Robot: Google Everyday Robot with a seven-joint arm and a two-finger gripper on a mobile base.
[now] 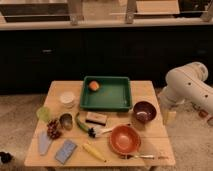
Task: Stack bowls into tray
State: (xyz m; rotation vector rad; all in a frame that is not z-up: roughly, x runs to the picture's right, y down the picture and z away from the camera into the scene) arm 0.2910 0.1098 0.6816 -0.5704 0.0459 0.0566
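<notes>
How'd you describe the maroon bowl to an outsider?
On the table, find the green tray; the maroon bowl sits off its front right corner, toward the claw beside the table's right edge. It's deeper and darker than the orange-red bowl.

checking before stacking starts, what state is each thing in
tray: on table, no bowls inside, one small orange object in its far-left corner
maroon bowl: upright on table, right of tray
orange-red bowl: upright on table, unstacked
metal cup: upright
gripper: beside table's right edge, touching neither bowl
</notes>
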